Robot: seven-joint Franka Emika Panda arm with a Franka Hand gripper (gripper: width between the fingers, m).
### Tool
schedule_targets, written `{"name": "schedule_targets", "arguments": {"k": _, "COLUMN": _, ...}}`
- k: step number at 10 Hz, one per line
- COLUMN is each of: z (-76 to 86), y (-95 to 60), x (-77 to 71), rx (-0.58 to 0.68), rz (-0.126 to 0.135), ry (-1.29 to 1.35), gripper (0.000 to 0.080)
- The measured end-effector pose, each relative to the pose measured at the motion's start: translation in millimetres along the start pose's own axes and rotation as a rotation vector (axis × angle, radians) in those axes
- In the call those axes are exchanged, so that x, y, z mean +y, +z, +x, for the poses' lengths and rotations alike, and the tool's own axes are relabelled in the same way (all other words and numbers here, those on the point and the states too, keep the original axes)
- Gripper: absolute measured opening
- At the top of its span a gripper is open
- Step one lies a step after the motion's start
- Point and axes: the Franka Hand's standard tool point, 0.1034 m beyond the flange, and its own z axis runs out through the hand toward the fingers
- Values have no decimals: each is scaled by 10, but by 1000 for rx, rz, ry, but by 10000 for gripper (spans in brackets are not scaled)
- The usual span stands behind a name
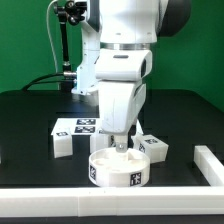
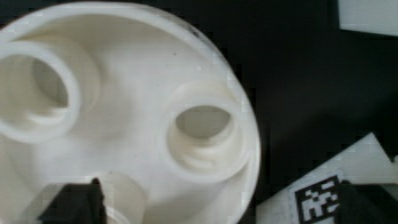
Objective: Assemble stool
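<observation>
The stool's round white seat disc lies flat near the table's front edge, a tag on its side wall. My gripper hangs straight down onto its top, jaws open, holding nothing. In the wrist view the seat disc fills most of the picture, showing two round sockets, and one dark finger stands at each lower corner. One chunky white leg block lies to the exterior view's left of the seat and another leg block to its right. A tagged white block's corner shows beside the seat.
The marker board lies flat behind the seat. A long white edge rail runs along the table's front and turns back at the exterior view's right. The table top is black.
</observation>
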Motion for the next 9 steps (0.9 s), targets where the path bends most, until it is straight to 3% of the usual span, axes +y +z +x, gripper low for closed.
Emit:
{"name": "schedule_targets", "arguments": {"k": 4, "z": -14, "y": 176, "x": -50, "rx": -9, "rz": 25, "ry": -17, "gripper": 649}}
{"name": "schedule_targets", "arguments": {"k": 9, "z": -129, "y": 228, "x": -47, "rx": -11, "rz": 35, "ry": 1, "gripper": 649}}
